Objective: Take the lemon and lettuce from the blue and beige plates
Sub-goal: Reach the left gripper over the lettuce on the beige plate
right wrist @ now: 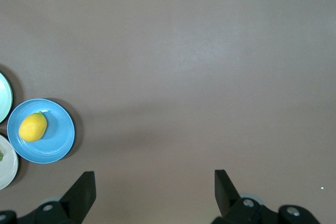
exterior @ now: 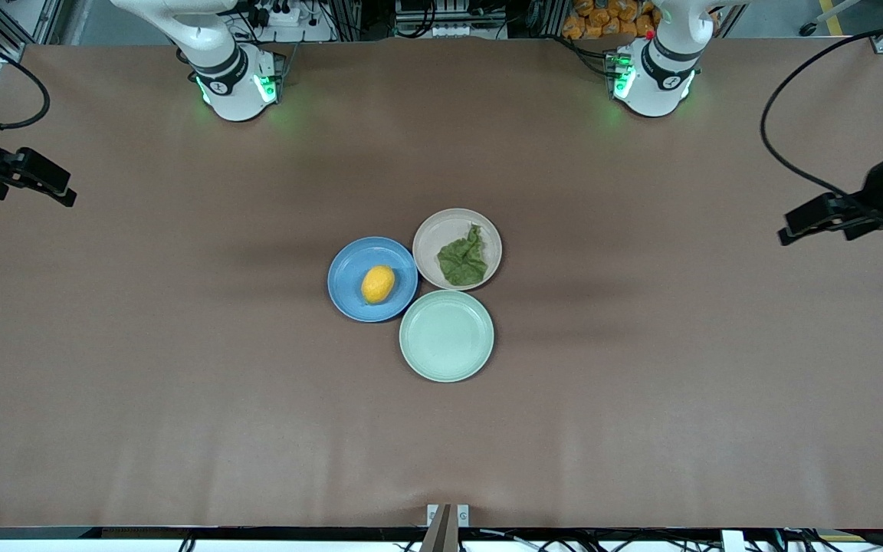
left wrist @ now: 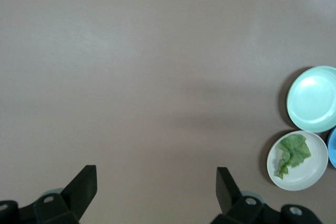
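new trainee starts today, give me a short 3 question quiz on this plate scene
1. True or false: the lemon lies on the blue plate.
2. Which plate holds the lettuce? A) beige plate B) mint-green plate C) blue plate
3. Fill in: the left tool and right tool are both ____, holding nothing, each over bare table at its own arm's end.

Key: 1 true; 2 A; 3 open

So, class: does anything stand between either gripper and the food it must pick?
Nothing visible does. Bare table lies between the right gripper and the lemon, and between the left gripper and the lettuce.
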`<state>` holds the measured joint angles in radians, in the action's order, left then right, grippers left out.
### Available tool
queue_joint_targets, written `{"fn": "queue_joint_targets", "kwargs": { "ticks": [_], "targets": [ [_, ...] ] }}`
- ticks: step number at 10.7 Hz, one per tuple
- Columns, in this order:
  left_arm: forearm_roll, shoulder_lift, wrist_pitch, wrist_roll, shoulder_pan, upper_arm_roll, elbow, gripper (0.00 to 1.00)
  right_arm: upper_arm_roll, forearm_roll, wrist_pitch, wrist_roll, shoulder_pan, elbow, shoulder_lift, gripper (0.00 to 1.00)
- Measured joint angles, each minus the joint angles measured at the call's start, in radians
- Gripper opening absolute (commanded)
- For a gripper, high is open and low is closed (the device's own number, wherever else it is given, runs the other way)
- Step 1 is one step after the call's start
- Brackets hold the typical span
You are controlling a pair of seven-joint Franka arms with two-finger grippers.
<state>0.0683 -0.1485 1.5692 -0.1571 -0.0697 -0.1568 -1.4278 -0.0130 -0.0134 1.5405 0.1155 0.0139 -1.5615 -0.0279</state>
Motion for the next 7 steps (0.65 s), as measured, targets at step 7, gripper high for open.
{"fn": "queue_joint_targets", "kwargs": {
  "ticks": [7],
  "targets": [
    [0.043, -0.077, -0.002, -0.005, 0.007, -0.147, -0.034, 1.00, 0.004, 0.000, 0.002, 0.000, 0.000, 0.001, 0.000, 1.00]
  ]
}}
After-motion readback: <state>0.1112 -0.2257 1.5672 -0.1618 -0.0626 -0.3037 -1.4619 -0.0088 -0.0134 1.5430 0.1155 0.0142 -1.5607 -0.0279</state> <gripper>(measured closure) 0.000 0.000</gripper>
